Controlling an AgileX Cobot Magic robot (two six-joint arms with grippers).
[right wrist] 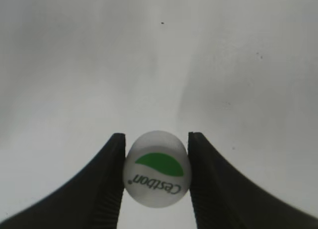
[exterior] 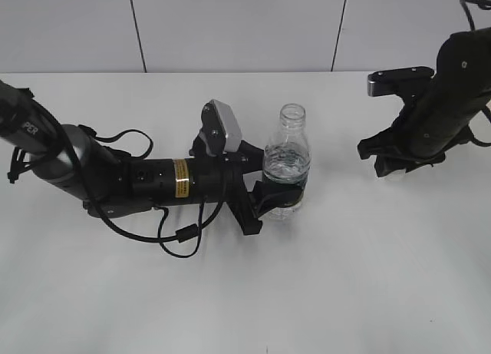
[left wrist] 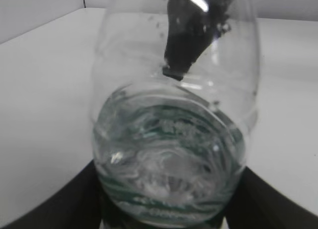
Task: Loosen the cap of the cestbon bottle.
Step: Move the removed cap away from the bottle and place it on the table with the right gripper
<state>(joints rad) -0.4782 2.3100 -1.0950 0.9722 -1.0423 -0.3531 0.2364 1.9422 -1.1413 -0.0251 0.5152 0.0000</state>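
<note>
The clear cestbon bottle point(exterior: 286, 150) stands upright at the table's middle, its ribbed neck open with no cap on it. My left gripper point(exterior: 275, 194) is shut on its green label band from the left. In the left wrist view the bottle point(left wrist: 174, 139) fills the frame, with the jaws point(left wrist: 169, 211) at either side of it. My right gripper point(exterior: 393, 168) is low over the table at the right, apart from the bottle. In the right wrist view its fingers point(right wrist: 157, 137) are shut on the white cap point(right wrist: 157, 172), whose top with a green leaf mark and lettering faces the camera.
The white table point(exterior: 368, 277) stretches to the front and right. A white panelled wall point(exterior: 230, 24) stands behind the table's back edge. A black cable point(exterior: 176, 239) loops on the table beside the left arm.
</note>
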